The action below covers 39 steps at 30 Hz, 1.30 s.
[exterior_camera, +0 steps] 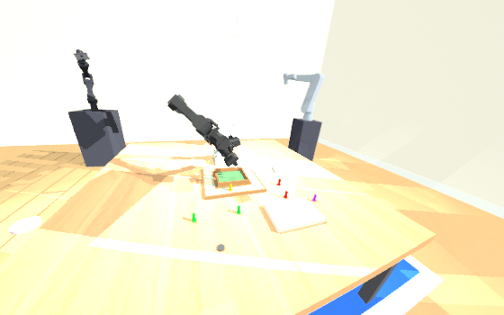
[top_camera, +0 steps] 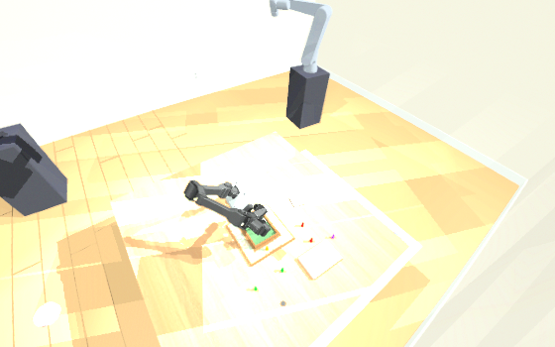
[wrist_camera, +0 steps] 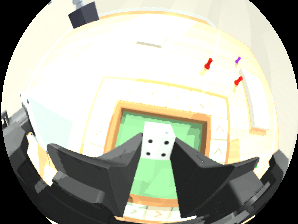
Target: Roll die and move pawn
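Observation:
A white die (wrist_camera: 159, 142) is between the fingertips in the wrist view; four pips show on the face toward that camera. My gripper (wrist_camera: 156, 137) (top_camera: 262, 230) (exterior_camera: 230, 162) is shut on it, above the tray (wrist_camera: 165, 111) (top_camera: 269, 241) (exterior_camera: 242, 182), which has a brown rim and green floor. The die is too small to make out in the top and exterior views. The board (top_camera: 252, 258) (exterior_camera: 215, 193) (wrist_camera: 150, 95) surrounds the tray with pale squares, some with arrows. A yellow pawn (top_camera: 267, 248) (exterior_camera: 230, 187) stands on the board's near side and is hidden in the wrist view.
Two red pawns (exterior_camera: 279, 182) (exterior_camera: 285, 194) and a purple pawn (exterior_camera: 314, 198) stand right of the board. Green pawns (exterior_camera: 193, 218) (exterior_camera: 238, 210) stand in front, with a grey disc (exterior_camera: 220, 247) nearer. A white slab (exterior_camera: 293, 215) (top_camera: 319, 260) lies at the front right.

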### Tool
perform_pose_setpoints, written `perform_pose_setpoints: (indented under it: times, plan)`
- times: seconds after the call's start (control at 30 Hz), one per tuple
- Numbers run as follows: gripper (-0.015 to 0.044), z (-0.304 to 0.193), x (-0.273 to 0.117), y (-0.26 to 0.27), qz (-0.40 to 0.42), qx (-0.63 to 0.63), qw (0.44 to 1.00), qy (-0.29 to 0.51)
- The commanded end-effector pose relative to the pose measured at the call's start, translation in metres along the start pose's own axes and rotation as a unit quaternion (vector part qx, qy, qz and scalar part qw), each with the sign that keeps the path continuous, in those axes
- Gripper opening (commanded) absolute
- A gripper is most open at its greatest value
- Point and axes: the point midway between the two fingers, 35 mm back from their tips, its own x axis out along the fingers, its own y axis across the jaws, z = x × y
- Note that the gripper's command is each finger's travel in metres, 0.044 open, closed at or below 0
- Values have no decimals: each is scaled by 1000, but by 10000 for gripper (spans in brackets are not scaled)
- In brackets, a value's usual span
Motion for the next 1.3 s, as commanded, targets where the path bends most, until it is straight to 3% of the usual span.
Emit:
perform_pose_setpoints:
  times: [0.0, 0.23, 0.43, 1.27]
  plan:
    - [0, -1, 1, 2, -19, -10, 997, -74]
    - [0, -1, -3, 0, -37, -16, 993, -112]
    - [0, -6, -47, -4, -37, -16, 993, -112]
    - [0, -6, -44, -2, -36, -15, 993, -110]
